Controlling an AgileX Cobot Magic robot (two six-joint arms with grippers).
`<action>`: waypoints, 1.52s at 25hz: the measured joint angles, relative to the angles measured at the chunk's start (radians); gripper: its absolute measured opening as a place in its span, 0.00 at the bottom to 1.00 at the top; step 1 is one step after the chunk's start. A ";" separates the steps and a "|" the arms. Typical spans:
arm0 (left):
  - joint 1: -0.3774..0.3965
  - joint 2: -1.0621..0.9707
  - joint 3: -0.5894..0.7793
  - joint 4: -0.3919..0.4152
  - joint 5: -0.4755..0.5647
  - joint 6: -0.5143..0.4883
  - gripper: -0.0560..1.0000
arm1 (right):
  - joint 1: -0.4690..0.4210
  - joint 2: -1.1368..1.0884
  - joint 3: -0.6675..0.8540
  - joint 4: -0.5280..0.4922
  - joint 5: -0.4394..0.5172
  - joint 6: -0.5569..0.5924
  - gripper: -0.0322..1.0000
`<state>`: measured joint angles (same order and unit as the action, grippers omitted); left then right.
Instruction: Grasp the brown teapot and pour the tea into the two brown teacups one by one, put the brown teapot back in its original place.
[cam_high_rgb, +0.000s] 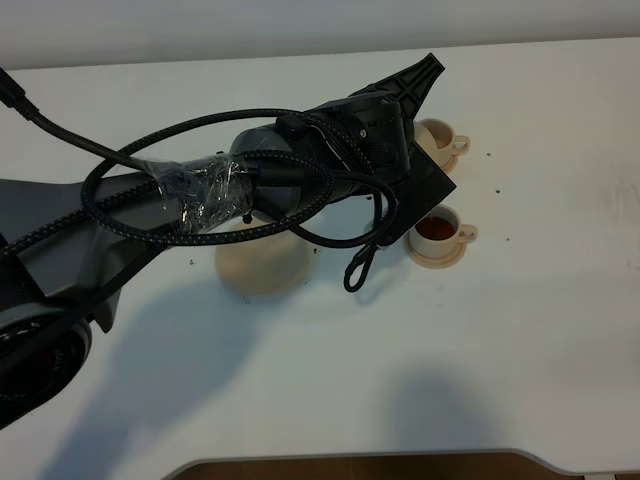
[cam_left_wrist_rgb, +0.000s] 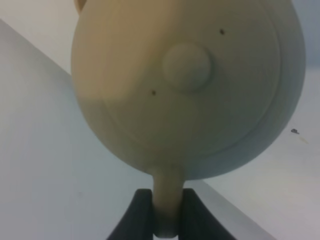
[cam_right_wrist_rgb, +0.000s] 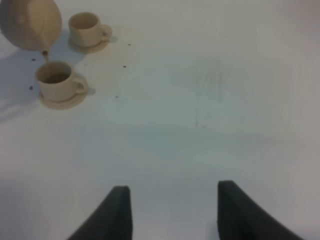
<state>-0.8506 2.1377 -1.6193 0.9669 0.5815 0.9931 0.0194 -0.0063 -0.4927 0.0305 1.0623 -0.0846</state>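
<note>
The brown teapot (cam_left_wrist_rgb: 186, 75) fills the left wrist view, lid and knob towards the camera. My left gripper (cam_left_wrist_rgb: 167, 212) is shut on its straight handle. In the right wrist view the teapot (cam_right_wrist_rgb: 29, 22) is tilted in the air, its spout just above the nearer brown teacup (cam_right_wrist_rgb: 56, 81), which holds dark tea. In the high view my left arm (cam_high_rgb: 300, 180) hides the teapot. The cup with red tea (cam_high_rgb: 437, 231) and the other cup (cam_high_rgb: 444, 139), which looks empty, stand on their saucers. The big flat saucer (cam_high_rgb: 262, 266) is bare. My right gripper (cam_right_wrist_rgb: 172, 210) is open and empty above the table.
The white table (cam_high_rgb: 420, 360) carries a few dark specks near the cups. Black cables (cam_high_rgb: 200, 190) loop around my left arm. The second cup (cam_right_wrist_rgb: 88, 29) stands just to the right of the teapot in the right wrist view.
</note>
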 joint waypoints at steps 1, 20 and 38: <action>0.000 0.000 0.000 0.000 0.000 0.001 0.16 | 0.000 0.000 0.000 0.000 0.000 0.000 0.43; 0.000 0.000 0.000 0.004 -0.028 0.029 0.16 | 0.000 0.000 0.000 0.000 0.000 0.000 0.43; 0.000 0.000 0.000 0.035 -0.035 0.058 0.16 | 0.000 0.000 0.000 0.000 0.000 0.000 0.43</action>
<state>-0.8506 2.1377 -1.6193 1.0021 0.5470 1.0508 0.0194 -0.0063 -0.4927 0.0305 1.0623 -0.0846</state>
